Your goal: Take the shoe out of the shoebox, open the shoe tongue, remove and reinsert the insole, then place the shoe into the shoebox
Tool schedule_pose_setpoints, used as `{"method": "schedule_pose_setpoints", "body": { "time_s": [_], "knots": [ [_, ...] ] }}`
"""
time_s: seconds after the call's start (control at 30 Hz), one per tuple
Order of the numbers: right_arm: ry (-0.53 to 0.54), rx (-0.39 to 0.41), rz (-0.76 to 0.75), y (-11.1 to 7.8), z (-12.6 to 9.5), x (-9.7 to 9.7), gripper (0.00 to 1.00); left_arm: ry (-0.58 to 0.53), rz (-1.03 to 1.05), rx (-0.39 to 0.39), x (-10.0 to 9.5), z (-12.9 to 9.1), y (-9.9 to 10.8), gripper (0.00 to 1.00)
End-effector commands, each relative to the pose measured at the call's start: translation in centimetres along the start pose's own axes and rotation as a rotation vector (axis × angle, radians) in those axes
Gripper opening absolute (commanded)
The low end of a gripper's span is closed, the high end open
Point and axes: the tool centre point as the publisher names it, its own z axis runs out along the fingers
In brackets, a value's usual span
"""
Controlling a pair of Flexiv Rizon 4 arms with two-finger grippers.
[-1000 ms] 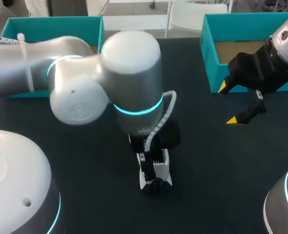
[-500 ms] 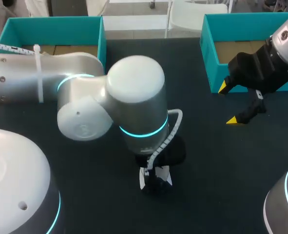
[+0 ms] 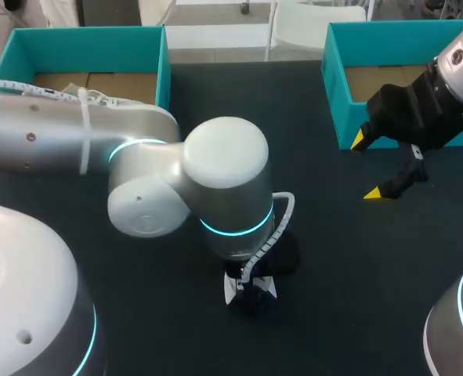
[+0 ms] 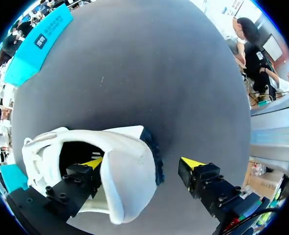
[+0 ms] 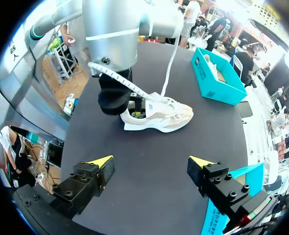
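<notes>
A white and beige sneaker (image 5: 160,116) lies on its sole in the middle of the dark table. From above only a bit of it (image 3: 251,291) shows under my left arm (image 3: 223,188), which stands over it. My left gripper (image 4: 143,164) is open at the shoe's heel end. One yellow fingertip (image 4: 93,162) sits inside the shoe's opening and the other stands outside, with the white heel wall (image 4: 127,169) between them. My right gripper (image 3: 370,166) hangs open and empty in front of the right box; its own view (image 5: 151,162) has the shoe well ahead.
A teal shoebox (image 3: 82,37) stands at the back left, and it (image 5: 222,90) holds another white shoe. A second teal box (image 3: 333,86) stands at the back right, close behind my right gripper. Dark tabletop lies between the sneaker and my right gripper.
My left arm has swung toward the table's front and come down over the sneaker, hiding more of it. The right arm has not moved.
</notes>
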Motion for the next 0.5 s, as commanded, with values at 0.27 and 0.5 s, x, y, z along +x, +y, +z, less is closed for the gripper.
{"method": "schedule_pose_setpoints", "body": {
  "time_s": [0.27, 0.5],
  "knots": [
    [0.004, 0.003, 0.001, 0.09, 0.18, -0.24, 1.00, 0.031, -0.005, -0.022, 0.40, 0.49, -0.29, 0.65],
    [0.004, 0.003, 0.001, 0.09, 0.18, -0.24, 1.00, 0.092, -0.002, -0.050, 0.31, 0.79, -0.26, 0.00]
  ]
}}
